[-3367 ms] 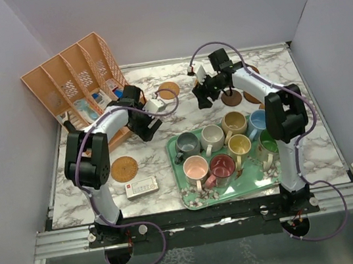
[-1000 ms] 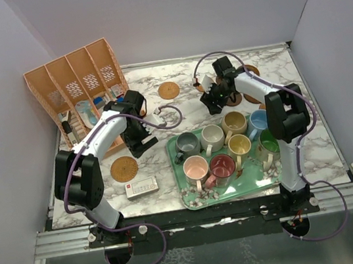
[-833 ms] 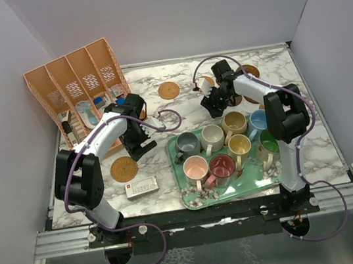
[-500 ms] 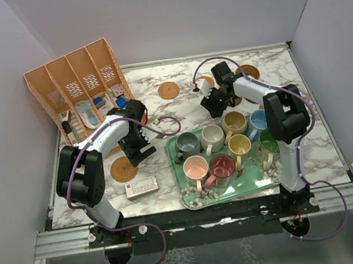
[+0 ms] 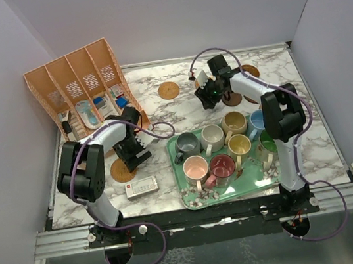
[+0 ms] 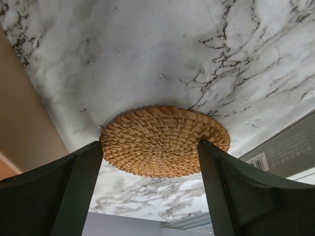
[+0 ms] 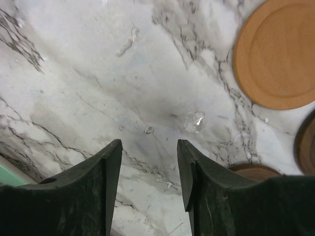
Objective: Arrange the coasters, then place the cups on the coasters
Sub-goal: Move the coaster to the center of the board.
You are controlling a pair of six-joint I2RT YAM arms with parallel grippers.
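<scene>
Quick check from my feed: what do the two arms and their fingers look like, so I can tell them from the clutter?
The left arm and right arm match: white links, bulky black joints, and a purple cable looping alongside each. Their fingers are dark, flat, matte plates with no markings showing.

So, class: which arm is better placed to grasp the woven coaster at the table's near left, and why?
Left: its open end effector straddles the woven coaster; the right end effector hangs over bare marble farther away.

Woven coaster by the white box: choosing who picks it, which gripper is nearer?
Left. The left gripper straddles the woven coaster, jaws open; the right gripper hangs far across the table.
</scene>
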